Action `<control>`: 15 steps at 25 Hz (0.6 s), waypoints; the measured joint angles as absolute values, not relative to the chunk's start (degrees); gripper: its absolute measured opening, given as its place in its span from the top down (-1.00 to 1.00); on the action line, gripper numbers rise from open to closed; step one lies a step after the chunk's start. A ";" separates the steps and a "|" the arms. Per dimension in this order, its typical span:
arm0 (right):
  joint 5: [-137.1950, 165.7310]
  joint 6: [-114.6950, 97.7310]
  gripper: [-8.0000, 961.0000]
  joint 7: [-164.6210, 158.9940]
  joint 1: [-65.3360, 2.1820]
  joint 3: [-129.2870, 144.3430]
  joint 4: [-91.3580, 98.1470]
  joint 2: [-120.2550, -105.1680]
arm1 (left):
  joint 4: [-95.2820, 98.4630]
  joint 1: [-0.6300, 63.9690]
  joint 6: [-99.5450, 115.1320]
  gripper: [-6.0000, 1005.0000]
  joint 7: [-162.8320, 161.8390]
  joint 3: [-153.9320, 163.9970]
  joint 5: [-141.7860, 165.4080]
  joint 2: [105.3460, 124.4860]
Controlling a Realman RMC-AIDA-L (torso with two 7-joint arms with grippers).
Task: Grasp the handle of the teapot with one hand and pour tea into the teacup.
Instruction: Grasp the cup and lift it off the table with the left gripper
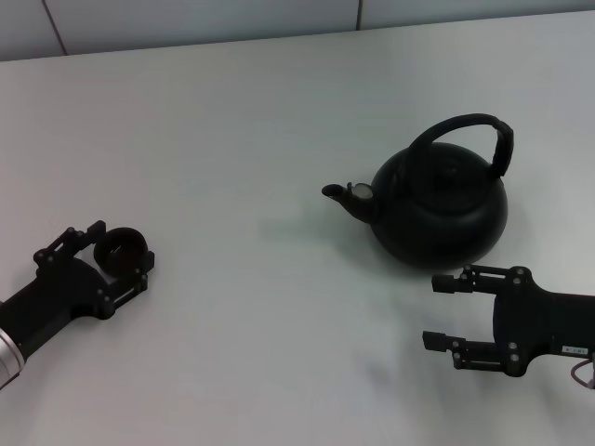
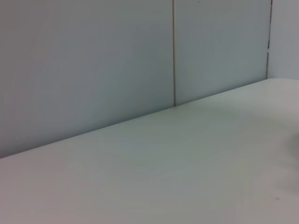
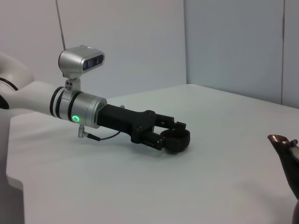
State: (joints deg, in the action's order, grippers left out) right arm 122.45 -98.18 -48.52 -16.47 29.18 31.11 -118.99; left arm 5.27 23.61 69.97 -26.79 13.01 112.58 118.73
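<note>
While the teapot (image 1: 440, 209) is sitting upright on the white bench (image 1: 242, 121) with its spout pointing toward the robot's left, the right gripper (image 1: 444, 312) is hovering just beside it on the near side, fingers spread apart and holding nothing. The handle (image 1: 474, 130) is arching over the lid, untouched. Well apart on the left, the left gripper (image 1: 119, 249) is closing its fingers around the teacup (image 1: 121, 248), which is resting low at the bench.
</note>
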 joint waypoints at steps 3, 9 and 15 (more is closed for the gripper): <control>122.45 -98.18 -0.45 -48.57 -16.53 29.18 31.11 -118.99 | 5.25 23.49 69.99 -0.59 -26.43 13.00 112.53 118.73; 122.44 -98.21 -0.45 -48.60 -16.52 29.18 31.11 -118.99 | 5.19 23.50 70.48 -0.47 -26.39 13.00 112.44 118.73; 122.44 -98.26 -0.45 -48.61 -16.51 29.17 30.66 -118.99 | 4.68 24.06 73.11 -0.39 -26.45 13.12 112.40 118.72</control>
